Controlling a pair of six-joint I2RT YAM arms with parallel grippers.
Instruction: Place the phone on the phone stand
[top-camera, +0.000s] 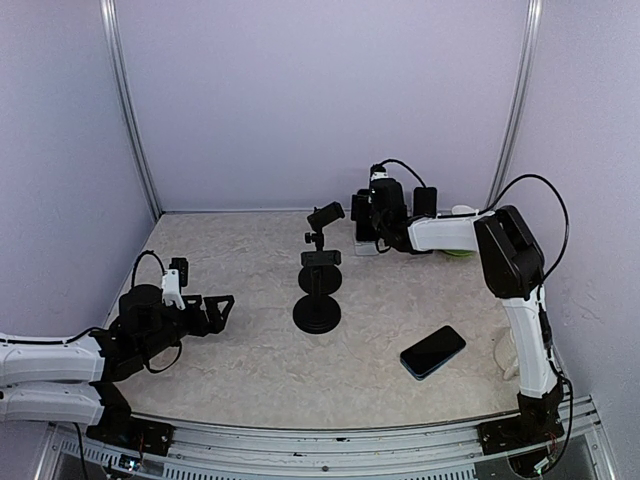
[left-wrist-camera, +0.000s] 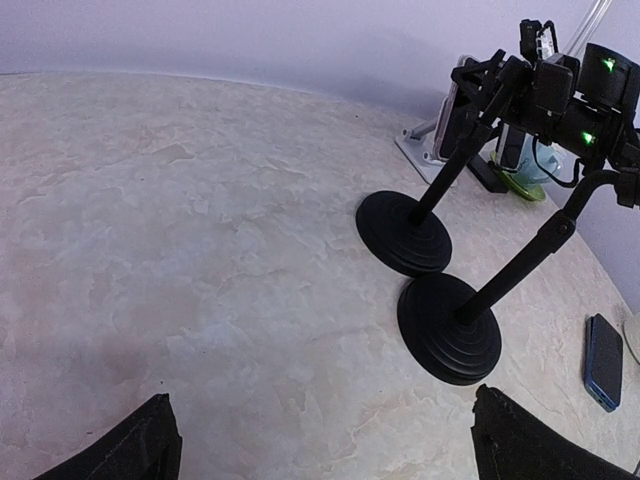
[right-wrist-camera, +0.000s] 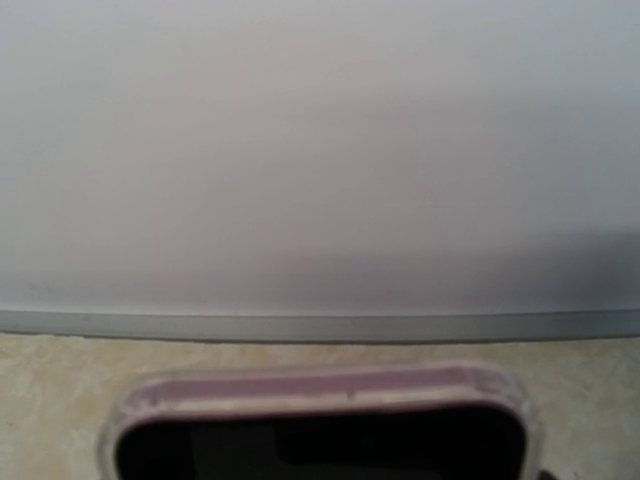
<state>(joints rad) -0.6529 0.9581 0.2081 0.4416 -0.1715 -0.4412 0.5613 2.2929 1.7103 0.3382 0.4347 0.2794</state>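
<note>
A phone in a lilac case (right-wrist-camera: 320, 400) stands upright in a small white holder (top-camera: 366, 249) at the back of the table; it also shows as a dark slab (top-camera: 361, 232) (left-wrist-camera: 449, 118). My right gripper (top-camera: 372, 215) is right at this phone's upper part. Its fingers stay out of the right wrist view, so a grip cannot be told. Two black phone stands with round bases (top-camera: 317, 312) (left-wrist-camera: 448, 325) (left-wrist-camera: 403, 232) stand mid-table. A blue phone (top-camera: 433, 351) (left-wrist-camera: 603, 362) lies flat at the right. My left gripper (top-camera: 222, 312) (left-wrist-camera: 325, 440) is open and holds nothing, low at the left.
Behind the right gripper stand another dark upright device (top-camera: 425, 200) and a green object (top-camera: 460, 250) (left-wrist-camera: 520, 185). Lilac walls and metal posts close in the back and sides. Bare marbled tabletop (left-wrist-camera: 200, 260) stretches between the left gripper and the black stands.
</note>
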